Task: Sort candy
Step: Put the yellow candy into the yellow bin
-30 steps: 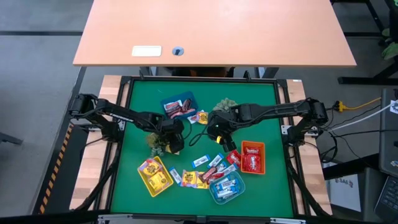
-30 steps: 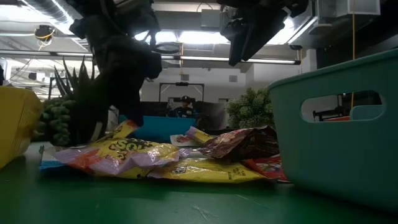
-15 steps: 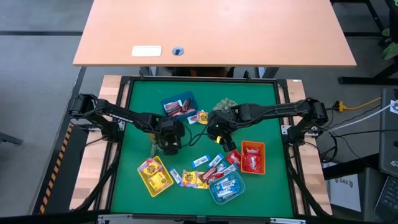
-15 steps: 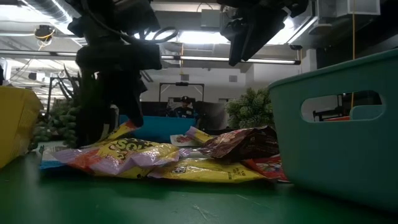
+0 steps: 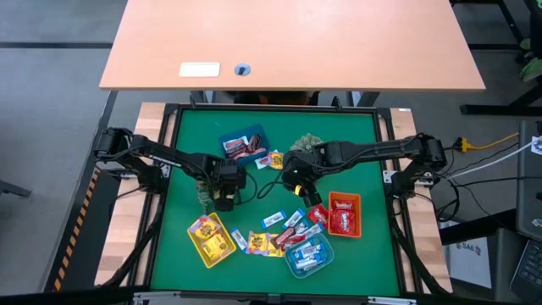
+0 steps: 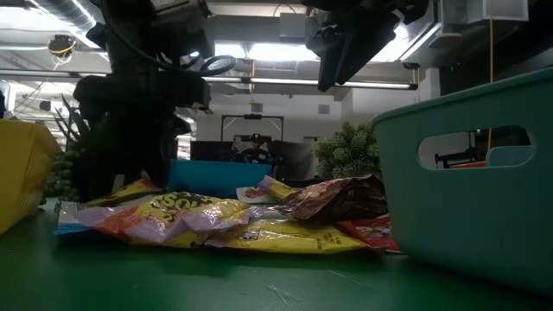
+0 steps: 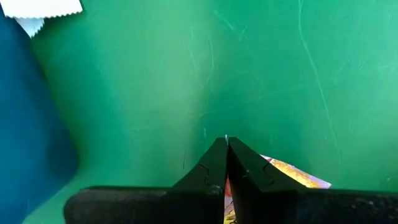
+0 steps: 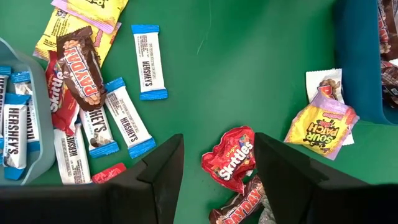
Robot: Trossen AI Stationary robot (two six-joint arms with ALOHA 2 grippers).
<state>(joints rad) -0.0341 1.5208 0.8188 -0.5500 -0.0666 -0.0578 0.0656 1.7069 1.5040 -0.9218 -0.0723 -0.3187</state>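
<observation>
Shiny wrapped candy scattered on the green mat among four small trays.

Red tray holds red packs, blue tray dark bars. Right gripper hovers, fingers apart, over a Skittles pack; left gripper pinches a yellow sweet.

Candy scattered flat across the green surface, part of it already in trays.

Loose blue-and-white Hershey's bars, a brown PayDay, a red Skittles pack and a yellow-purple Sour Patch pack lie on the surface; red packs fill the orange tray, yellow ones the yellow tray, blue-and-white bars the teal tray, dark ones the blue tray.
</observation>
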